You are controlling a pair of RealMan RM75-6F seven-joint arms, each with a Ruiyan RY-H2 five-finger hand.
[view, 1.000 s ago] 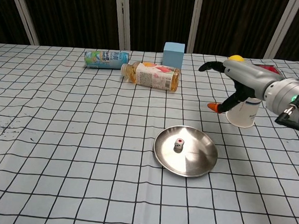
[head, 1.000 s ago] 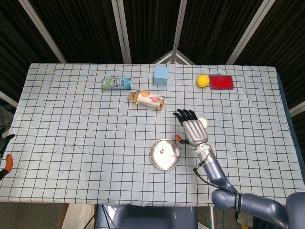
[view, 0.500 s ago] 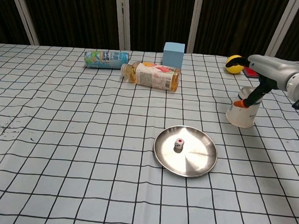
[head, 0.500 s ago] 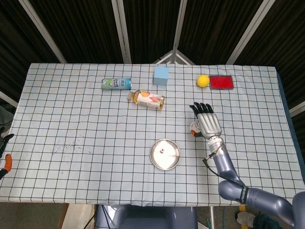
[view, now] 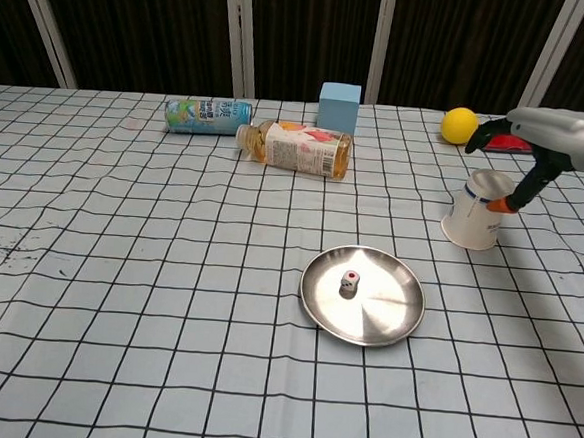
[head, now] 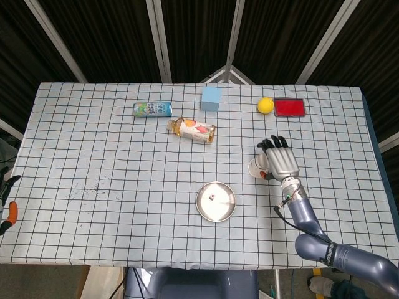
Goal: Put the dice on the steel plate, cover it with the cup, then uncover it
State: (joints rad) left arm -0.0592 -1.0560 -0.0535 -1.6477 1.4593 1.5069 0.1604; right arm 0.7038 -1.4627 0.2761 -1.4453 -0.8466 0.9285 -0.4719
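Note:
The steel plate [head: 219,210] [view: 377,320] lies near the table's front middle, and the small white dice [head: 212,198] [view: 349,282] sits on it left of centre, uncovered. A white paper cup [head: 255,168] [view: 475,214] stands upside down on the cloth, to the right of the plate and a little behind it. My right hand [head: 282,161] [view: 551,130] hovers at the cup's right side with fingers spread and holds nothing. Its orange-tipped thumb is at the cup's right wall. Only the black fingers and orange thumb tip of my left hand [head: 6,185] show, off the table's left edge.
A drink can [view: 208,114] and a bottle [view: 297,147] lie on their sides at the back, with a blue box [view: 338,106] behind them. A yellow ball [view: 460,125] and a red tray [head: 288,107] sit at the back right.
My right hand has swung to the right, from the cup's plate side across its top to its right side. The cup, plate and dice have stayed where they were.

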